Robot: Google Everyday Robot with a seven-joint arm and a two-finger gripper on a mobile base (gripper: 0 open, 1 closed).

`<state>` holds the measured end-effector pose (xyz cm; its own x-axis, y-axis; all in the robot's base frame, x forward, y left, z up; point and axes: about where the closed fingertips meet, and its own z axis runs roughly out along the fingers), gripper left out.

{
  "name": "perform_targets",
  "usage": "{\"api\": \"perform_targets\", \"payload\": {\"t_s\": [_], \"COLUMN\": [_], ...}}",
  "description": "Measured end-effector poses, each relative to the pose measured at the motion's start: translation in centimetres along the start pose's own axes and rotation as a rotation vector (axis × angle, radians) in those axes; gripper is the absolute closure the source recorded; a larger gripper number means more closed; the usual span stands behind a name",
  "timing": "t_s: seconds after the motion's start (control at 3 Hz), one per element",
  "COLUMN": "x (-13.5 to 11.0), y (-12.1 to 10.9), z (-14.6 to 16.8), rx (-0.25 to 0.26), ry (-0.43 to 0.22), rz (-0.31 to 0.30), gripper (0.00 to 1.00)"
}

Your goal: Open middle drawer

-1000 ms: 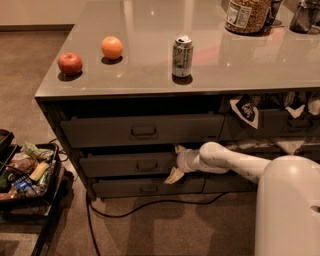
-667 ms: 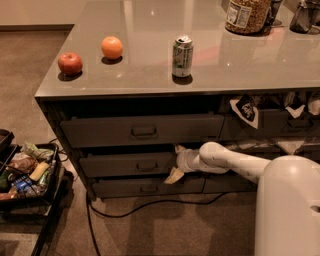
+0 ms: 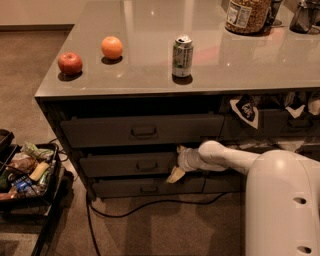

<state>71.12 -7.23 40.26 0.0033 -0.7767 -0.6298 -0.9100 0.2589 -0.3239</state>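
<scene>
The middle drawer (image 3: 131, 165) is the dark grey front with a small centre handle (image 3: 144, 165), between a taller drawer (image 3: 142, 131) above and a slimmer one (image 3: 147, 188) below. It stands slightly forward of the cabinet face. My gripper (image 3: 177, 162) is at the right end of the middle drawer's front, reaching in from the right on the white arm (image 3: 227, 159). It is open, with one finger (image 3: 180, 149) at the drawer's top edge and the other (image 3: 175, 175) at its bottom edge.
An apple (image 3: 70, 63), an orange (image 3: 112, 47) and a drink can (image 3: 182, 56) stand on the grey counter (image 3: 240, 65), with a jar (image 3: 245, 15) at the back. A black bin of packets (image 3: 27, 172) sits on the floor at left. A cable (image 3: 150, 204) runs under the drawers.
</scene>
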Motion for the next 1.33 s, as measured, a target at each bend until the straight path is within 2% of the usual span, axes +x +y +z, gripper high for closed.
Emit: {"api": "perform_targets", "payload": {"t_s": [0.33, 0.67, 1.0, 1.33], "x": [0.00, -0.01, -0.02, -0.52], "y": [0.00, 0.01, 0.02, -0.24], "z": [0.00, 0.02, 0.01, -0.55], "rx": [0.000, 0.000, 0.000, 0.000], "ry": [0.000, 0.000, 0.000, 0.000], "rz": [0.000, 0.000, 0.000, 0.000], "gripper": [0.19, 0.44, 0.47, 0.56]}}
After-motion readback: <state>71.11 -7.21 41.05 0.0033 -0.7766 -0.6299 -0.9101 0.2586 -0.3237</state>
